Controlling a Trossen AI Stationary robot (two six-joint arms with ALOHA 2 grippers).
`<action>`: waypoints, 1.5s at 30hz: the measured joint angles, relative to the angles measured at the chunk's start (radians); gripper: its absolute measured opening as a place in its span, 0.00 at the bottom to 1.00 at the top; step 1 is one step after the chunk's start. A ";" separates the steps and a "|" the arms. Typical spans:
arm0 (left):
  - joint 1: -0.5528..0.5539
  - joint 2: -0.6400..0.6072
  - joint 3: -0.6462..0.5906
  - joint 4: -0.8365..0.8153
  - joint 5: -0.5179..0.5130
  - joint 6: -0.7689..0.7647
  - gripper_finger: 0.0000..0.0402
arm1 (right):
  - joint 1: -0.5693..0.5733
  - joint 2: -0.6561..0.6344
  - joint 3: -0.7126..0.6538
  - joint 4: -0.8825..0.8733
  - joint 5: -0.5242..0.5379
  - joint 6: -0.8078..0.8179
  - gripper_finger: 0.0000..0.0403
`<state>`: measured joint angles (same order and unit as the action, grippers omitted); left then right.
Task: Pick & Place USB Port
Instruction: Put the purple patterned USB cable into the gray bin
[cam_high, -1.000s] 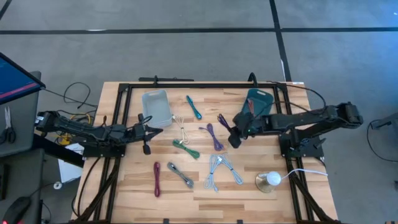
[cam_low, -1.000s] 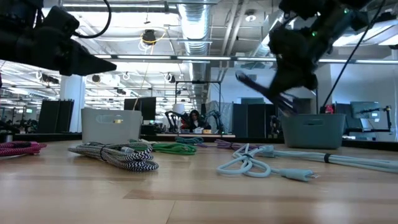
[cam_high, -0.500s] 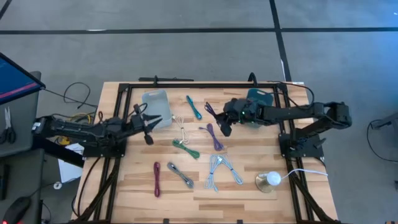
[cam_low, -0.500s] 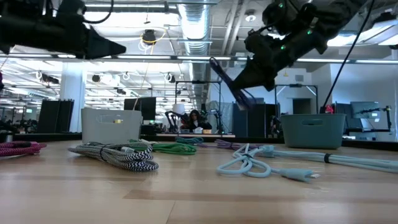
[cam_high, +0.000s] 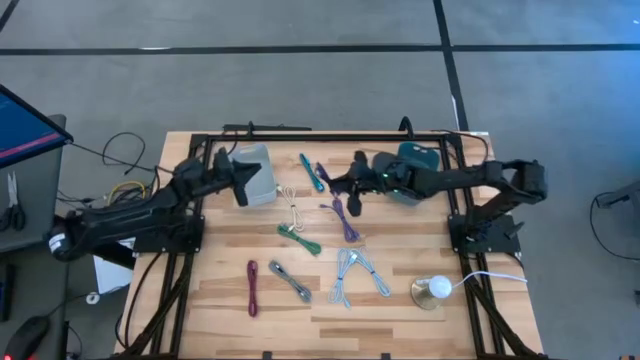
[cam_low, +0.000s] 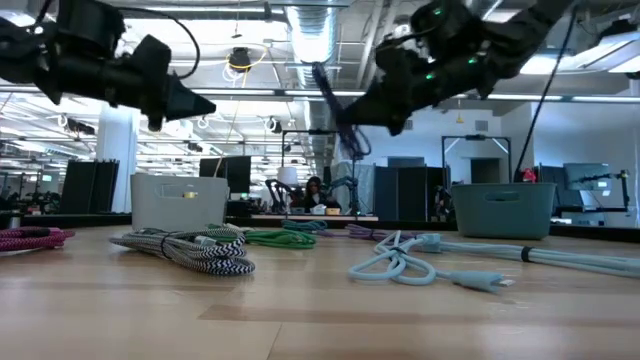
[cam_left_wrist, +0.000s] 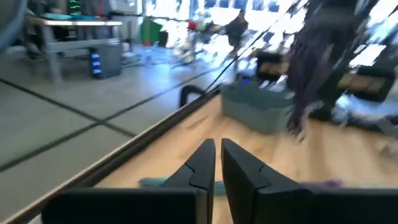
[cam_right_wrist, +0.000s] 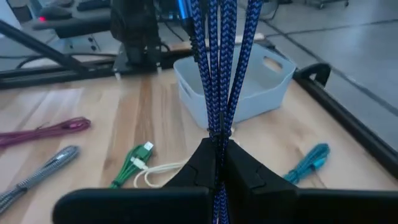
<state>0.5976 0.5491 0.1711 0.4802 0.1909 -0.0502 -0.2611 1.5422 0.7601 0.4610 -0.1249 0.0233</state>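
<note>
My right gripper (cam_high: 346, 186) is above the table's far middle, shut on a dark blue-purple braided USB cable bundle (cam_right_wrist: 217, 62), which also shows in the low view (cam_low: 330, 92). It points toward the light grey bin (cam_high: 252, 172). The teal bin (cam_high: 418, 160) stands behind it, at the table's far right. My left gripper (cam_high: 240, 186) hovers over the grey bin's near side with its fingers shut (cam_left_wrist: 215, 163), holding nothing. In the left wrist view the teal bin (cam_left_wrist: 258, 107) shows, with the held cable (cam_left_wrist: 311, 62) in front of it. My right gripper pinches the bundled cable between its two fingers, several strands together, where the strands are gathered (cam_right_wrist: 218, 132). The fingers come roughly level from the table's right. The bundle runs on past the fingertips (cam_low: 322, 80), slanting up and lifted clear of the table.
Other cables lie on the table: teal (cam_high: 311, 172), purple (cam_high: 345, 220), green (cam_high: 298, 238), cream (cam_high: 292, 208), magenta (cam_high: 252, 288), grey striped (cam_high: 290, 282) and light blue (cam_high: 355, 272). A round lamp-like object (cam_high: 432, 290) sits near the right front. A black frame (cam_high: 300, 135) edges the far side.
My right gripper has carried the cable up and toward the table's left and far side, away from the teal bin and toward the grey bin. My left gripper has swung toward the far edge and now hovers by the grey bin.
</note>
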 joint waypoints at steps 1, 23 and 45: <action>0.023 0.030 0.001 0.042 0.048 -0.025 0.07 | -0.002 0.033 0.027 -0.001 -0.008 -0.002 0.00; -0.037 0.211 0.000 0.239 0.175 -0.090 0.38 | -0.005 0.516 0.625 -0.068 -0.166 -0.023 0.00; -0.047 0.211 0.000 0.331 0.173 -0.090 0.40 | -0.001 0.526 0.700 -0.110 -0.197 -0.007 0.00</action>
<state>0.5507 0.7605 0.1711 0.8109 0.3644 -0.1398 -0.2617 2.0686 1.4603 0.3511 -0.3221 0.0166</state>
